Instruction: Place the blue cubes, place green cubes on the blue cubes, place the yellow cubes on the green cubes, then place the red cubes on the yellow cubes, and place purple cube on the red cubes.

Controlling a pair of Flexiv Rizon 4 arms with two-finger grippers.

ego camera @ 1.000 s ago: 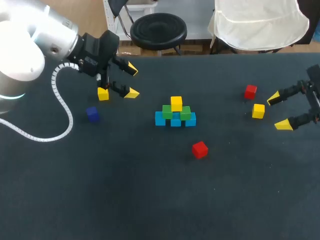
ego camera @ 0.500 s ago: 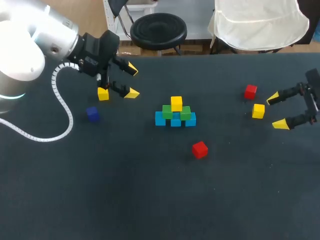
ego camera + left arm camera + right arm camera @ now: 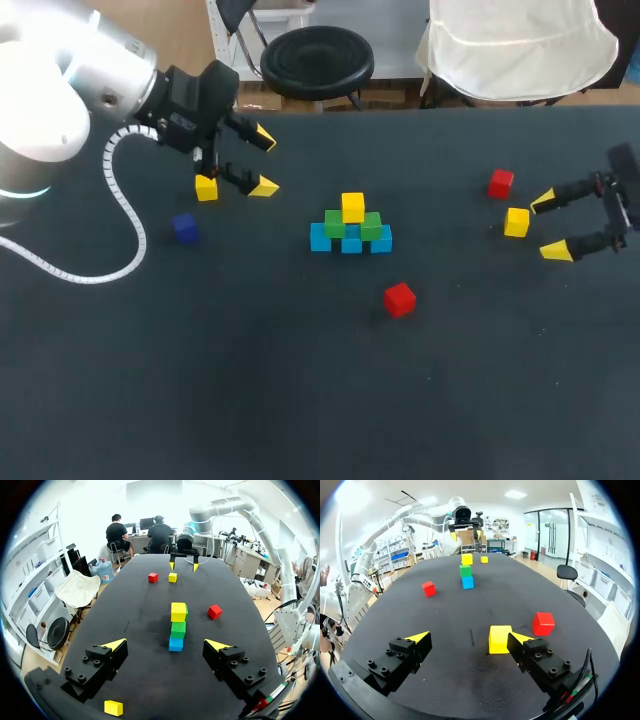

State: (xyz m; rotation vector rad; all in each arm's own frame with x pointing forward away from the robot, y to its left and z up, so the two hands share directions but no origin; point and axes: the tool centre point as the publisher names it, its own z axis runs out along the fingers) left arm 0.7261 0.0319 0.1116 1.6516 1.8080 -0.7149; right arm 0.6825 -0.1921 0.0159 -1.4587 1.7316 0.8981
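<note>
Bench (image 3: 300, 400): plain dark grey. Stack: light blue cubes (image 3: 320, 238), green cubes (image 3: 371, 228), top yellow cube (image 3: 352, 207). Loose: red cubes (image 3: 400, 299), yellow cubes (image 3: 516, 222), dark blue-purple cube (image 3: 184, 228). Left end effector (image 3: 264, 163), right end effector (image 3: 550, 226): black, yellow-tipped.

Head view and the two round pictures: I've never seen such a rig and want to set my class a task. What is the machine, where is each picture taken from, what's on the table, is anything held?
It is a robot with two arms at a dark table. The head view looks down from above; each round picture comes from a wrist camera. The left gripper and right gripper are open, holding nothing. Mid-table stands a pyramid: three blue cubes, two green, one yellow. Loose: left yellow cube, dark blue-purple cube, middle red cube, right red cube, right yellow cube.
</note>
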